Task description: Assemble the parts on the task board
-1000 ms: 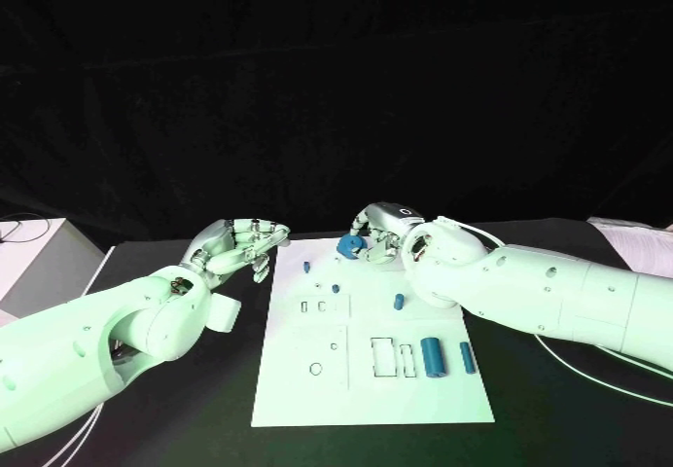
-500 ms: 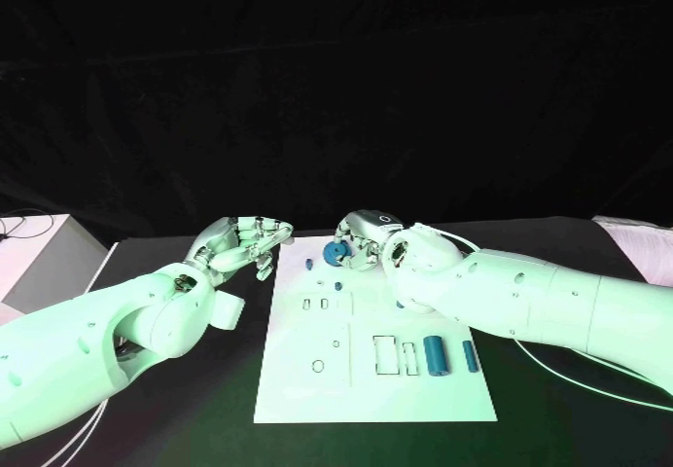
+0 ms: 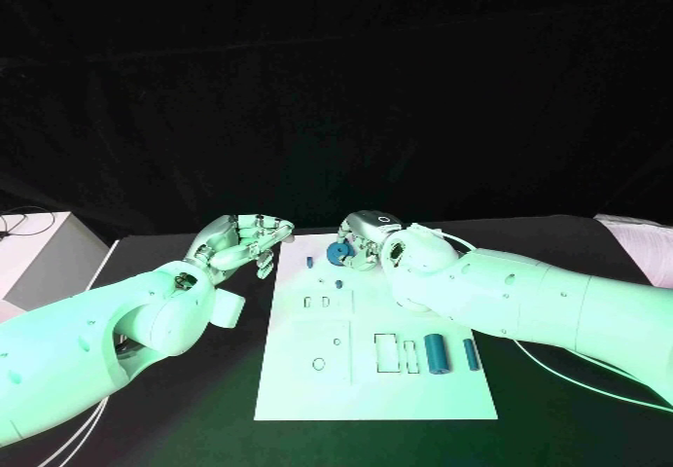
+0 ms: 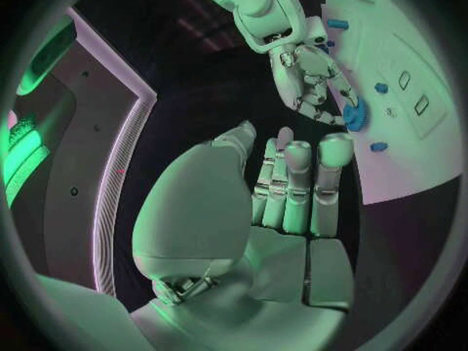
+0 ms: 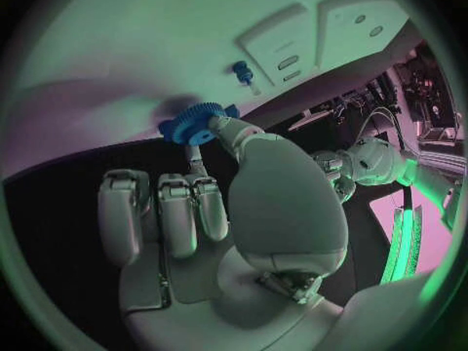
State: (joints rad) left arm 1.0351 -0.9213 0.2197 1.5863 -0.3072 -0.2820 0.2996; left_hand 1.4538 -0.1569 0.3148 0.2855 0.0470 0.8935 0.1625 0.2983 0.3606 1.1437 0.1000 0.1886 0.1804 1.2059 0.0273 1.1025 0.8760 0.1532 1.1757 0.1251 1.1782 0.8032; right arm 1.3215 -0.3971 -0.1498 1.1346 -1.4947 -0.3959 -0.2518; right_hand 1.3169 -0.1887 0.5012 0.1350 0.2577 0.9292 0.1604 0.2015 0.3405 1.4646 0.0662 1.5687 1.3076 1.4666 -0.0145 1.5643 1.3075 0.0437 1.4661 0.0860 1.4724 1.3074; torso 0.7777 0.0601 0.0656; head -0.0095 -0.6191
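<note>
The white task board (image 3: 371, 389) lies in the middle of the black table. My right hand (image 3: 371, 236) hovers over the board's far edge and pinches a blue gear (image 3: 338, 253) between thumb and a finger; the same pinch on the gear (image 5: 200, 123) is plain in the right wrist view. Small blue pegs (image 3: 308, 262) (image 3: 338, 284) stand on the board near the gear. Two blue cylinders (image 3: 437, 352) (image 3: 470, 354) lie at the board's right side. My left hand (image 3: 246, 243) hangs beside the board's far left corner, fingers curled in, holding nothing.
A white box (image 3: 35, 255) stands at the table's left edge and a pale object (image 3: 638, 238) at its right edge. A thin cable (image 3: 589, 381) runs along the table under my right arm. Outlined slots (image 3: 383, 352) mark the board's near half.
My right hand has carried the gear a little left and down toward the board's far left area, and the gear's flat face has turned more into view. The left hand has stayed put.
</note>
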